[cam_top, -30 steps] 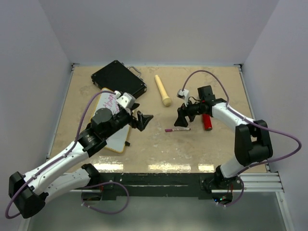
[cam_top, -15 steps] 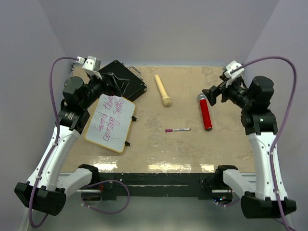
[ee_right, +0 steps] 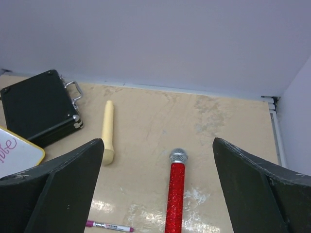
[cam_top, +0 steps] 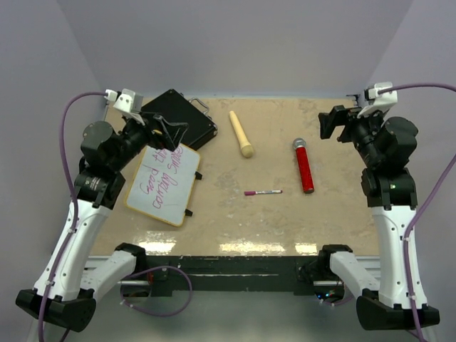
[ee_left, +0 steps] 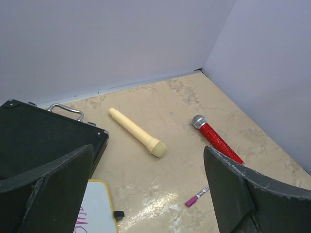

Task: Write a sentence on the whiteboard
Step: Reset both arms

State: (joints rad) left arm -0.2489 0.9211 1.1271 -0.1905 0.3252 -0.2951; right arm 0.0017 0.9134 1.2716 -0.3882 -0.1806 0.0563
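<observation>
The whiteboard (cam_top: 176, 194), white with a thin yellow frame, lies tilted at the left of the table; one corner shows in the left wrist view (ee_left: 96, 206) and one in the right wrist view (ee_right: 17, 151). The sentence (cam_top: 158, 177) is two lines of magenta handwriting on it. A magenta marker (cam_top: 263, 192) lies loose at mid-table, free of both grippers (ee_left: 197, 196) (ee_right: 109, 226). My left gripper (cam_top: 169, 132) hangs open, high over the board's far end (ee_left: 147, 148). My right gripper (cam_top: 333, 122) is open and raised at the far right (ee_right: 158, 141). Both hold nothing.
A black case (cam_top: 174, 117) with a metal handle sits behind the whiteboard. A cream cylinder (cam_top: 241, 134) lies at the far middle. A red glitter microphone (cam_top: 304, 166) lies right of the marker. Walls close in the table on three sides.
Both arms have lifted away from the table's middle to their own sides and higher. The left arm no longer covers the whiteboard. Both grippers have opened wider. The marker has not moved.
</observation>
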